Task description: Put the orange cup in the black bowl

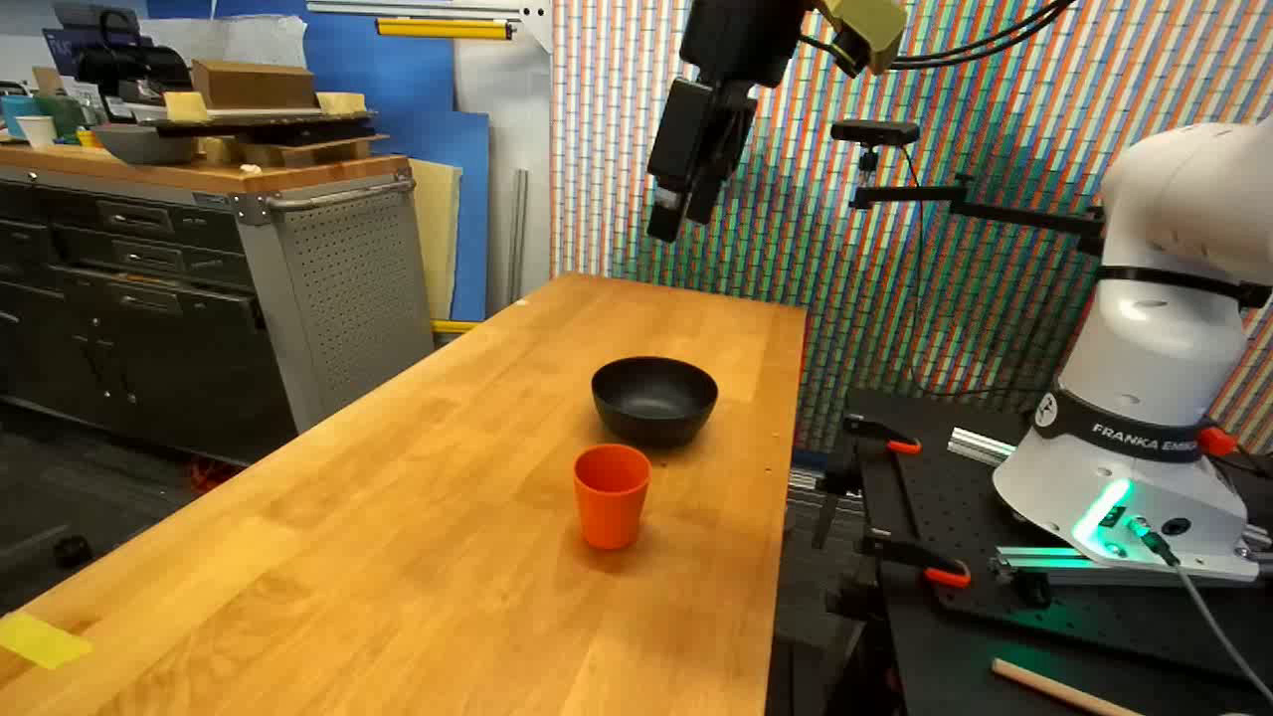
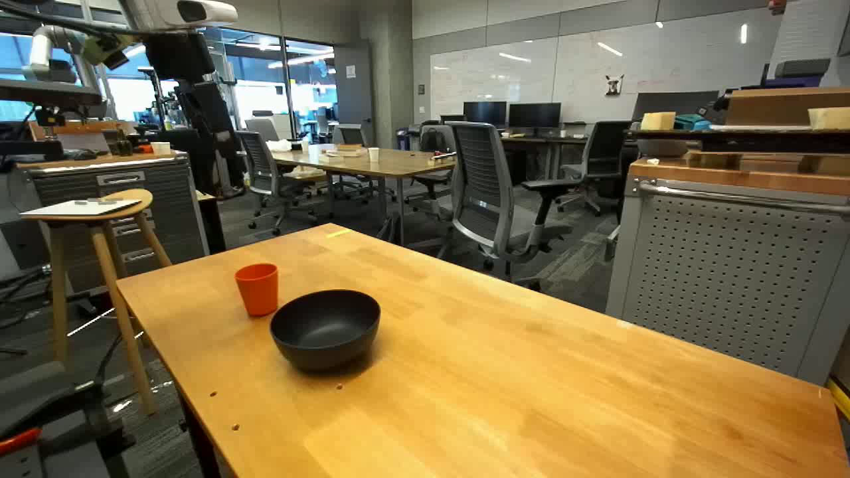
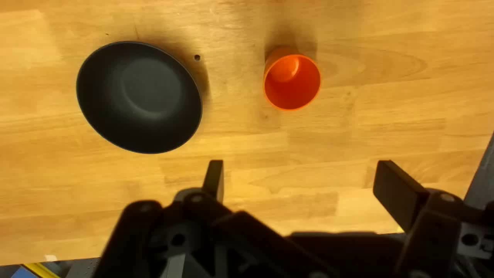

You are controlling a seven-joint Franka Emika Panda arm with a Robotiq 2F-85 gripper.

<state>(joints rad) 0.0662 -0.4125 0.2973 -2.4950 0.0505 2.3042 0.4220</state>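
We are seeing one gripper point(image 3: 300, 177) hanging well above one wooden table point(image 1: 448, 497), its two fingers point(image 3: 397, 195) standing wide apart and holding nothing; bare wood is showing through the gap. Beneath the gripper we are counting one orange cup point(image 3: 292, 82) and one black bowl point(image 3: 139, 97). In the wrist view the cup is standing upright ahead of the fingertips, in line with the space between them, while the bowl is resting upright ahead of one finger and off to its outer side. The pair are sitting near each other but apart, the cup outside the bowl. In an exterior view we are finding, lower than the gripper, three small holes point(image 2: 339, 386) in the table and one stool point(image 2: 141, 197) beyond the table's edge; two monitors point(image 2: 534, 116) are standing farther back than the gripper. In an exterior view, one strip of yellow tape point(image 1: 45, 639) is lying on the table, low and well apart from the gripper, while one white arm point(image 1: 1144, 333) is standing off to the gripper's side on a black stand point(image 1: 995, 631), where two red-tipped clamps point(image 1: 920, 559) are sitting lower than the gripper.
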